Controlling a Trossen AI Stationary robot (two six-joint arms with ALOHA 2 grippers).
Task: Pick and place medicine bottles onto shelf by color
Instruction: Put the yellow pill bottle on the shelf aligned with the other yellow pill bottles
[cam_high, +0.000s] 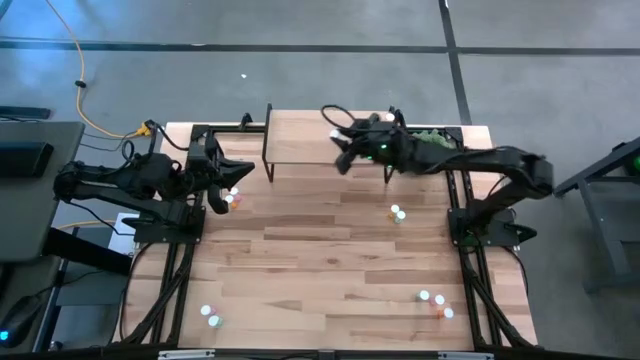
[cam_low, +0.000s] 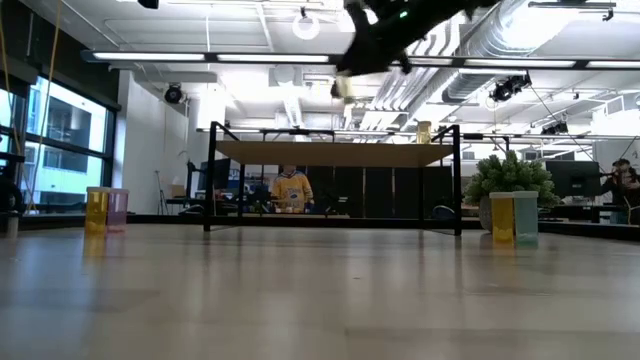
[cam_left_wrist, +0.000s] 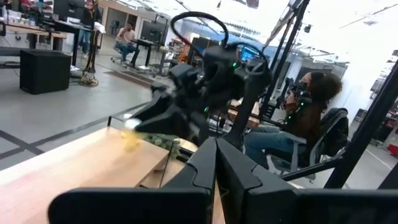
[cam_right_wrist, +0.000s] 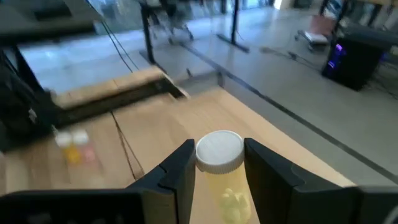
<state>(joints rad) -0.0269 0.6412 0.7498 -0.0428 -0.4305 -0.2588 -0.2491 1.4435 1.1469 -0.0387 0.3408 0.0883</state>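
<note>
A yellowish bottle (cam_right_wrist: 221, 180) with a white cap is held between the fingers of the right gripper (cam_right_wrist: 219, 163), which are closed narrowly on the sides of its cap, so the body stays free and the bottle stays upright for setting down. In the high view the right gripper (cam_high: 343, 152) is seen above the right part of the shelf (cam_high: 300, 135), and in the low view it hangs well above the shelf top (cam_low: 335, 152), so the bottle is judged to be in carriage toward its place, not yet set down. 1 bottle (cam_low: 424, 132) already stands on the shelf near its right end. Other bottles are left on the table (cam_high: 330, 260): 1 group by the left gripper (cam_high: 222, 196), 1 near the middle right (cam_high: 397, 213), and 2 groups near the front edge (cam_high: 210, 316) (cam_high: 436, 303). The left gripper is parked at the table's left rear, fingers fully together on nothing. A plant (cam_low: 510, 178) stands beyond the shelf's right end.
</note>
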